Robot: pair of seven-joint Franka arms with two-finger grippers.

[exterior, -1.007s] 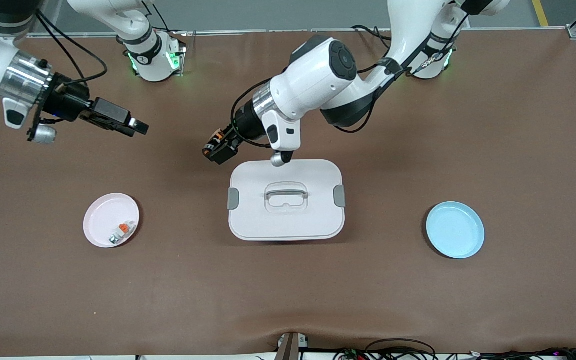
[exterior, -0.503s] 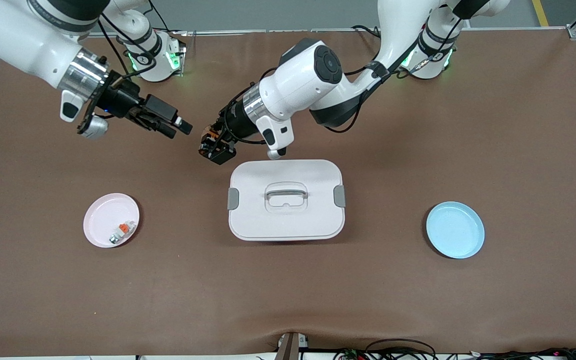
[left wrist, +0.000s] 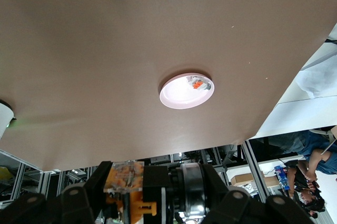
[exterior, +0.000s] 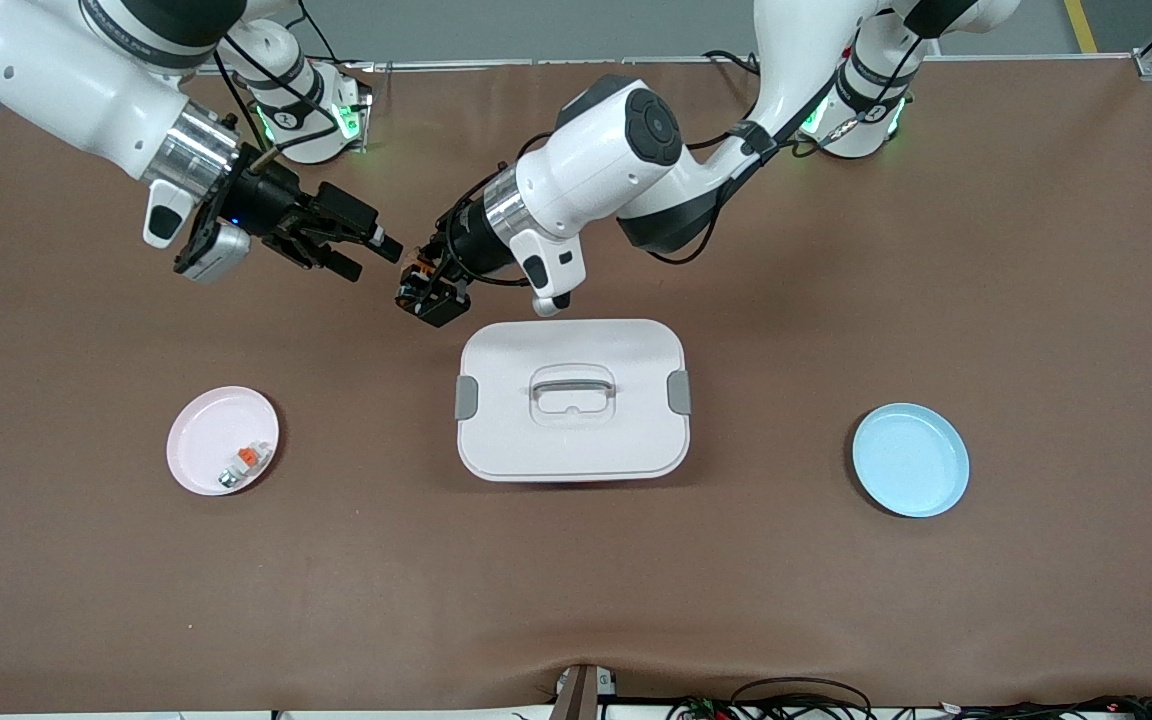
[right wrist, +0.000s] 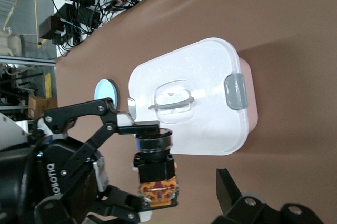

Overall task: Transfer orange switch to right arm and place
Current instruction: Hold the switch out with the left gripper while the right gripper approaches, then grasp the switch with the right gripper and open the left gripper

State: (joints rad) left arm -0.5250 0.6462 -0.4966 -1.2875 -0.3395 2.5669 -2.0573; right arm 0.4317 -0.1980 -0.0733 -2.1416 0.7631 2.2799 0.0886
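Orange switch [exterior: 423, 272] is sitting clamped in the left end effector [exterior: 428, 294], upper centre of frame above the worktop [exterior: 836, 620]. Right end effector [exterior: 361, 252] is gaping beside it, not gripping. Handover and placing pending.

A lidded box [exterior: 572, 400] sits at frame centre. One plate [exterior: 222, 440] lies at lower left, holding what seems a small piece [exterior: 244, 462]; another plate [exterior: 910, 459] lies at lower right. Both grippers hang just above the box in frame, upper centre-left.
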